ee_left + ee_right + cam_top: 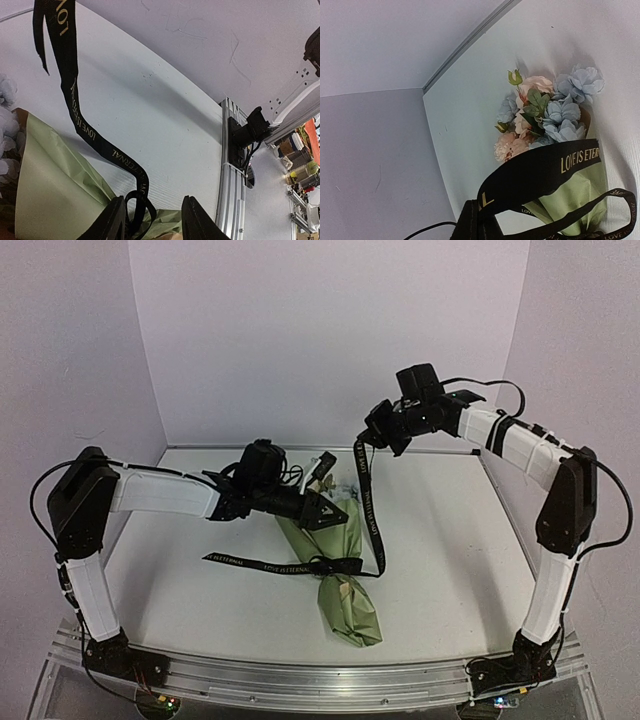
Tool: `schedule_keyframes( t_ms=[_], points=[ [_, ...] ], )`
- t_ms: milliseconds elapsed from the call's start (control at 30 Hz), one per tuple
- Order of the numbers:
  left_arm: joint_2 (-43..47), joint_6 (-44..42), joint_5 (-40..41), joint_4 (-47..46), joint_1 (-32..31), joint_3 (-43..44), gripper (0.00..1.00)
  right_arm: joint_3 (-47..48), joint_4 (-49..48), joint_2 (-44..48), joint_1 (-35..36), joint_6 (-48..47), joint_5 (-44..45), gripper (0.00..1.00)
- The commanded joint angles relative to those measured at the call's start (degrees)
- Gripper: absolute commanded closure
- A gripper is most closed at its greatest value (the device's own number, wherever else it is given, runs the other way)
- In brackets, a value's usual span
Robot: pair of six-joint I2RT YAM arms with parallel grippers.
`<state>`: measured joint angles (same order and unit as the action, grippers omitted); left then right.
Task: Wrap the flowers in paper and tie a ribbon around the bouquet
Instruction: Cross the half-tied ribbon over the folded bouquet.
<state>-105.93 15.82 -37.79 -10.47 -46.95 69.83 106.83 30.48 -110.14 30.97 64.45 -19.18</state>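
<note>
— ribbon first: which hand has it?
— right gripper. it's clamped on one end and holds it up in the air, over the far part of the table. from there the black strip hangs down slack to the bouquet.
— and the left gripper?
— low over the bouquet, at the upper part of the wrap. its jaws stand apart. a loop of ribbon sits between the fingers, close to one and clear of the other, so nothing is pinched.
— where does the ribbon go from there?
— it crosses the bouquet about halfway along, bunched there like a knot, though i can't tell how tight. a loose tail runs flat on the table toward the left arm's side. it has gold lettering on it.
— and the bouquet itself?
— lying on the table, about the middle, between the two arms. the flowers, pale blue and peach, stick out at the far end, and the other end points to the near edge.
— the paper?
— olive green, creased, wrapped round the stems. from above, the left gripper hides most of the blooms.
</note>
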Motion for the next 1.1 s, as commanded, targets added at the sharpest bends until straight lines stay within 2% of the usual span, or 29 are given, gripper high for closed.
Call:
schedule_keyframes(
  t_ms=[0,100,233,433,533,667,1067],
  points=[
    [3.8,-3.8,3.3,4.4,-0.6,-1.6,0.52,-0.6,-1.1,3.5,0.1,-2.6,-0.7,1.0],
    [5.7,-4.4,7.0,6.2,-0.4,-4.5,0.52,0.4,-1.0,3.5,0.4,-2.3,-2.8,1.0],
    [6.5,-2.2,6.0,0.6,0.8,-5.7,0.49,2.5,-1.1,3.7,2.4,-1.9,-4.4,1.0],
    [5.0,-2.8,7.3,-6.0,1.3,-3.4,0.39,2.6,-5.0,4.0,5.5,2.3,-8.3,1.0],
    [4.4,-2.1,9.2,-9.6,1.9,-2.9,0.39,1.2,-9.2,4.7,6.7,5.3,-10.4,1.0],
    [6.3,1.4,5.1,-17.4,3.5,-6.6,0.39,0.2,-13.0,5.1,7.9,7.5,-13.1,1.0],
    [10.3,5.6,6.4,-25.4,3.5,-10.9,0.36,0.9,-14.7,2.5,11.1,8.6,-14.4,1.0]
  ],
)
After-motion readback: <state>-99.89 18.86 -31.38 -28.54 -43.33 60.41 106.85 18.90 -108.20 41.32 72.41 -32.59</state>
